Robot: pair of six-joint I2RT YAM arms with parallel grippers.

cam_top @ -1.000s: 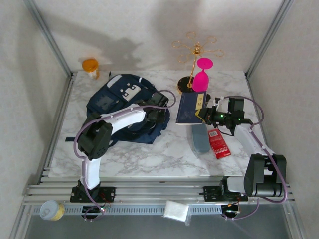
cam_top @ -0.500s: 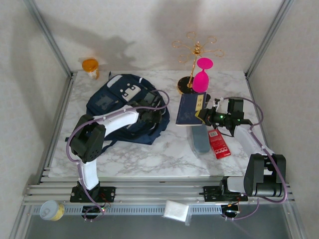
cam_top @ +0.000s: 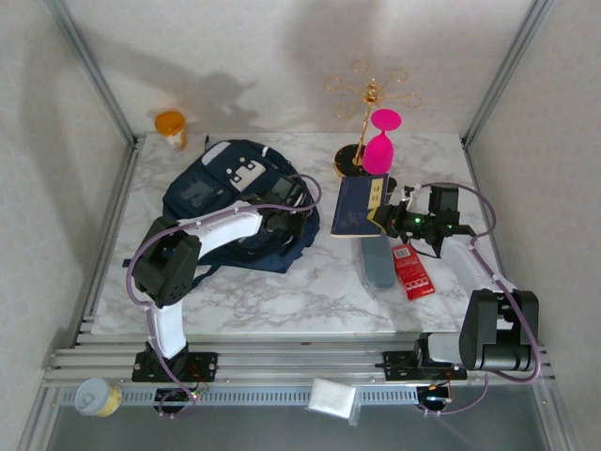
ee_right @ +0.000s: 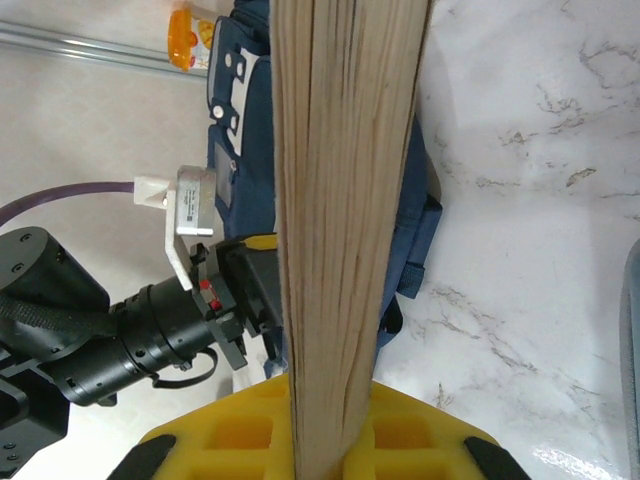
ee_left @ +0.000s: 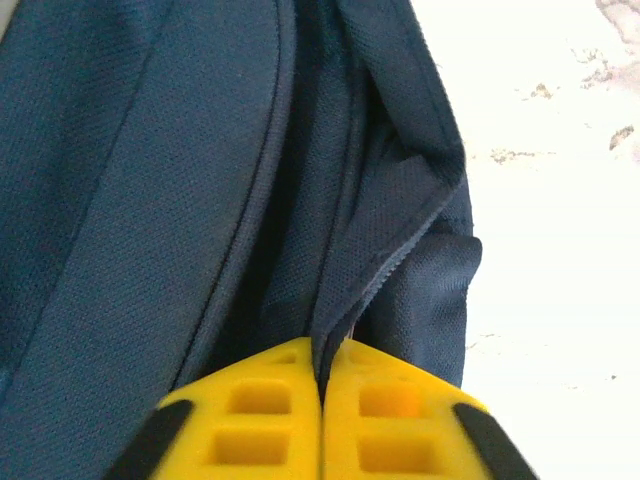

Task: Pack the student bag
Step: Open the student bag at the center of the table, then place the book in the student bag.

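We find the left fingers (ee_left: pixel 255 420) pinching the navy fabric backpack (cam_top: pixel 202 193), the right fingers (ee_right: pixel 425 440) clamping a navy-covered book (cam_top: pixel 355 209). A grey pouch (cam_top: pixel 378 263) and red packet (cam_top: pixel 411 271) lie beside it.

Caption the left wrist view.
Left pincer shut on a fabric edge of the student bag, marble table beside.

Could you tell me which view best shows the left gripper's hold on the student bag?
The left wrist view: the left gripper is shut on a fabric edge of the student bag. The top external view shows that grip small and distant; in the right wrist view a held book mostly hides it.
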